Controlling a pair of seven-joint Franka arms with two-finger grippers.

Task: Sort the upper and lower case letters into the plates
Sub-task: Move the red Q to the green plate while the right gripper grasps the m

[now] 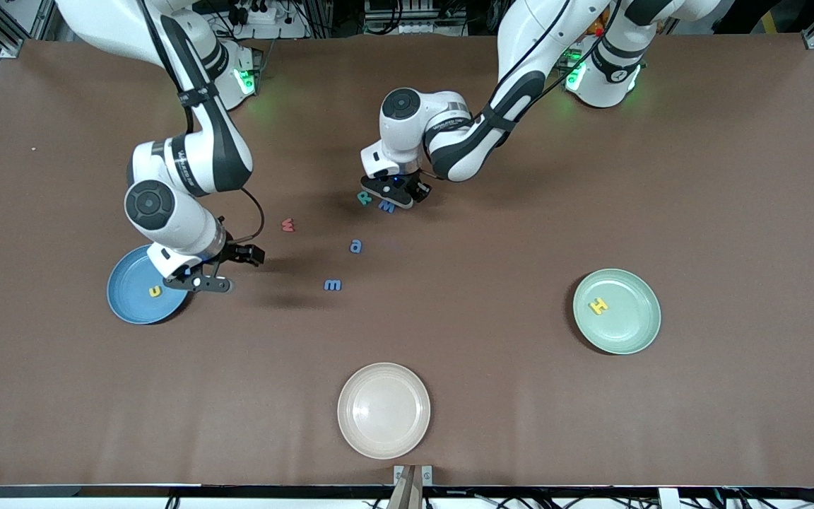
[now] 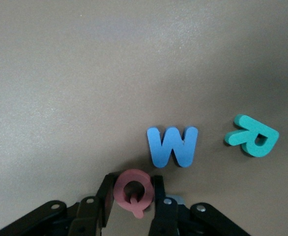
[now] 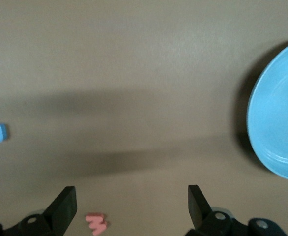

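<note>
Cream plate [image 1: 384, 411] sits nearest the cam, bare and no part of the sort. Left gripper [image 2: 134, 204], down at the table w/ fingers pinched on red Q [image 2: 132, 191], has blue M [image 2: 172, 146] just beside and teal R [image 2: 252, 136] near, so a lift could nudge the M or drop the Q if the pinch is shallow. Right gripper [image 3: 132, 206] waits wide open by blue plate [image 1: 128, 297] holding yellow u [image 1: 155, 290]; mint plate [image 1: 633, 332] has yellow H [image 1: 598, 305].

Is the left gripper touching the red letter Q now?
Touching. The left wrist view shows the left gripper with both fingers pressed against the red Q.
</note>
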